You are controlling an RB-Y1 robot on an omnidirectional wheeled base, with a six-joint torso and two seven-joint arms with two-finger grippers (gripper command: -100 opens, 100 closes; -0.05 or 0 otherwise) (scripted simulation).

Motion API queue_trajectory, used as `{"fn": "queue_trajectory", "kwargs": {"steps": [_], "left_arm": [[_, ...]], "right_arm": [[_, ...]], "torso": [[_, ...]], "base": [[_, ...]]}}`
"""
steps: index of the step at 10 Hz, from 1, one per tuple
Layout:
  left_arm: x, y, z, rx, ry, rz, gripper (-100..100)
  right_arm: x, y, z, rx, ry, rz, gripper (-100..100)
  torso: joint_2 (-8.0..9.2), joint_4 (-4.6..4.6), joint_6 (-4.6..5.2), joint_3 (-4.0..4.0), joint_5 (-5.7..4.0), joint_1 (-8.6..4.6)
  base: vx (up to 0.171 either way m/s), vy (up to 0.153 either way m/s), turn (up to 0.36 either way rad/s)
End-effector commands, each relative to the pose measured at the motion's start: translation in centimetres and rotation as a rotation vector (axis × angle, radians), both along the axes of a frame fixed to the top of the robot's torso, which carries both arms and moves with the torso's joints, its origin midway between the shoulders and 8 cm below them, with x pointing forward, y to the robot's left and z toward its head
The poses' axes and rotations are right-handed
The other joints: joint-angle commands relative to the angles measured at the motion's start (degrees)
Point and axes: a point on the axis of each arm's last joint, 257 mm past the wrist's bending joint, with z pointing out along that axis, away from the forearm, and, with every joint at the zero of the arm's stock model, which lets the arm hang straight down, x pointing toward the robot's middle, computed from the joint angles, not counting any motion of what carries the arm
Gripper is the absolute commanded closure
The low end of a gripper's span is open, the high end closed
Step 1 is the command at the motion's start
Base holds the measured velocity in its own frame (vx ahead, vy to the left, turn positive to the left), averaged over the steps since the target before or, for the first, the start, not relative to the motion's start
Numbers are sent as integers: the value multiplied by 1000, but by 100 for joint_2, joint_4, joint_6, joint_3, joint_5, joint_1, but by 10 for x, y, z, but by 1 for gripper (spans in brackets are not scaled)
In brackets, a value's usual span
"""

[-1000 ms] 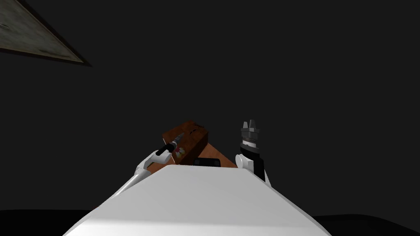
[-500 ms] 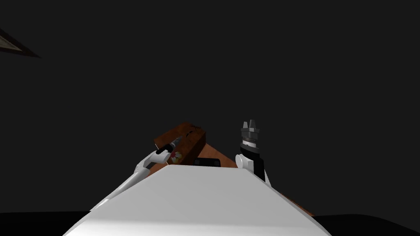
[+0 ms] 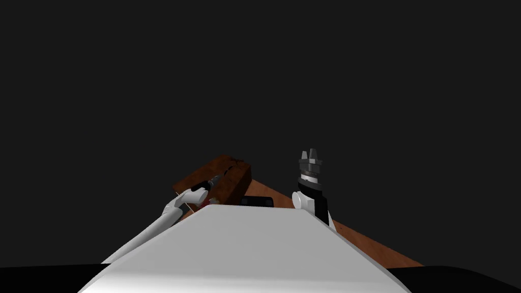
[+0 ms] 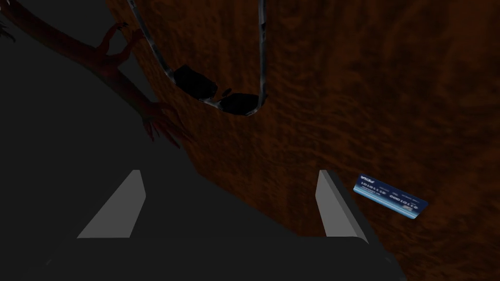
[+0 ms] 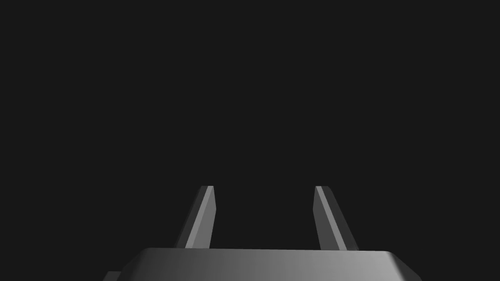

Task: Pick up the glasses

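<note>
Sunglasses (image 4: 222,97): dark lenses in a thin silvery frame, unfolded, temples stretching away from the left gripper (image 4: 230,171). Flat on brown wooden surface (image 4: 366,97), just ahead of the fingertips, untouched.

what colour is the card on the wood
Blue card with pale print; clearest in left wrist view.

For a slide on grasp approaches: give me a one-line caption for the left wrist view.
Open left pincer hovers short of dark-lensed glasses on a reddish-brown surface, a blue card nearby.
</note>
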Motion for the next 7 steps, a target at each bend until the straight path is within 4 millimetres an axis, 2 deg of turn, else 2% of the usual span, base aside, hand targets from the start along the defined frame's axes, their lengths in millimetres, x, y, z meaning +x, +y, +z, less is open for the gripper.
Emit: {"fn": "queue_trajectory", "kwargs": {"steps": [1,4,5,7], "left_arm": [[-16,18,-14,2,73,28,-100],[-38,37,-30,7,144,64,-100],[-38,37,-30,7,145,64,-100],[-56,51,-42,6,203,93,-100]], "right_arm": [[0,0,0,0,0,0,0],[0,0,0,0,0,0,0],[0,0,0,0,0,0,0],[0,0,0,0,0,0,0]], "torso": [[0,0,0,0,0,0],[7,2,5,4,-1,-4],[9,2,-3,5,-1,-5],[10,3,5,6,-2,-9]], "base": [[53,16,-277],[32,15,-184],[12,3,39],[30,8,-214]]}}
